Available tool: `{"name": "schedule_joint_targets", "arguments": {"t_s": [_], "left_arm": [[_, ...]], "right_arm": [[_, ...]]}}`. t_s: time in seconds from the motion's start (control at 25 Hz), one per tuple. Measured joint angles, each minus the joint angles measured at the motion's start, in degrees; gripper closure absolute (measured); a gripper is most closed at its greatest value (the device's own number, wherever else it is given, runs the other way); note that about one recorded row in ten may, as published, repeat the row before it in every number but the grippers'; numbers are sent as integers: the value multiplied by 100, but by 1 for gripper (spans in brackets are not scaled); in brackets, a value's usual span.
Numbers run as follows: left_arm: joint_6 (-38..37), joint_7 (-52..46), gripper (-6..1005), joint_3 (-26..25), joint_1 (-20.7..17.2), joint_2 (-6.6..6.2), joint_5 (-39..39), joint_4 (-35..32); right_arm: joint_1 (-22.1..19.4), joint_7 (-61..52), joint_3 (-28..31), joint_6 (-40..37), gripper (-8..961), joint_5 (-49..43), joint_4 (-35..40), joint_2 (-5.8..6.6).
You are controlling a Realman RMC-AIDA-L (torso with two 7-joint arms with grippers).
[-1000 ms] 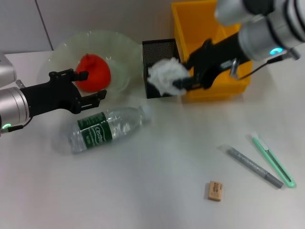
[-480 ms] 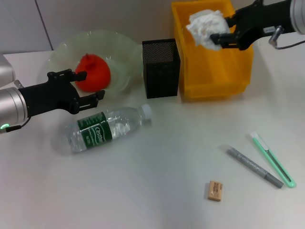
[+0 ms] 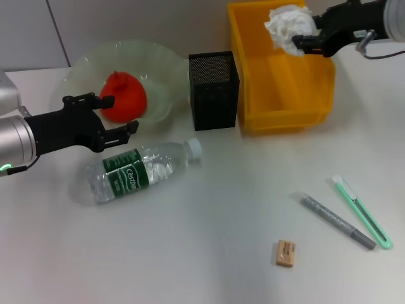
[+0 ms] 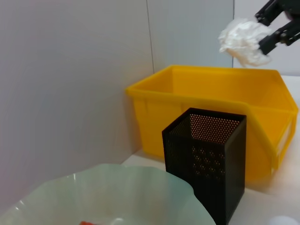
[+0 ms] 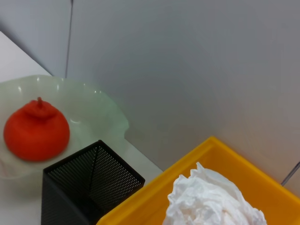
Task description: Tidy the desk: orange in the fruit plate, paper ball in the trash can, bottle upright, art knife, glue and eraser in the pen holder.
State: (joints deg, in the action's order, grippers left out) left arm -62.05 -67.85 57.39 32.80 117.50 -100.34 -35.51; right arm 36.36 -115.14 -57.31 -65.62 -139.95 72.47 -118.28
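Note:
My right gripper [image 3: 311, 33] is starting to open around the white paper ball [image 3: 288, 25] above the back of the yellow trash can [image 3: 285, 95]. From the left wrist, the paper ball [image 4: 243, 40] hangs over the trash can [image 4: 206, 93]. The orange [image 3: 123, 96] lies in the pale-green fruit plate [image 3: 82, 63]. In front of the plate my left gripper [image 3: 125, 113] is open, just behind the bottle [image 3: 139, 170], which lies on its side. The black pen holder [image 3: 214, 90] stands beside the bin. Eraser [image 3: 285, 253], grey glue stick [image 3: 337, 221] and green art knife [image 3: 362, 211] lie at the front right.
The pen holder [image 4: 206, 173] stands close against the trash can's left wall, with the fruit plate [image 4: 117, 187] on its other side. A grey wall runs behind the desk.
My right gripper carried the paper ball from in front of the pen holder up and back over the trash can, then a little farther right. The left arm stayed still.

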Motion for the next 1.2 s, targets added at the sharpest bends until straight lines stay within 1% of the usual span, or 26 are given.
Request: {"name": "schedule_joint_targets", "arguments": {"t_s": [0.08,0.36,0.64,0.96,1.04,1.08,1.12,1.16,1.2], "left_arm": [[0,-29,283,0,16,-4,-68,0],[4,-23,283,0,24,-7,-72,0],[56,3,283,0,25,22,-72,0],[62,3,284,0,25,34,-71,-3],[63,-9,284,0,25,36,-70,-9],[49,-24,284,0,19,43,-52,-36],[25,-31,284,0,14,45,-38,-51],[12,-33,284,0,12,44,-33,-52],[12,-33,284,0,12,44,-33,-52]], "right_arm": [[207,12,-18,116,465,-3,-403,72],[415,79,-52,363,414,-6,-830,111],[466,81,-13,375,363,-6,-876,121],[397,81,-8,257,289,82,-740,117],[301,109,-7,24,264,319,-568,98],[153,224,2,-347,252,803,-375,115],[153,224,2,-347,252,803,-375,115],[31,369,28,-633,252,1256,-268,151],[-202,680,119,-1143,251,2085,-132,222]]}}
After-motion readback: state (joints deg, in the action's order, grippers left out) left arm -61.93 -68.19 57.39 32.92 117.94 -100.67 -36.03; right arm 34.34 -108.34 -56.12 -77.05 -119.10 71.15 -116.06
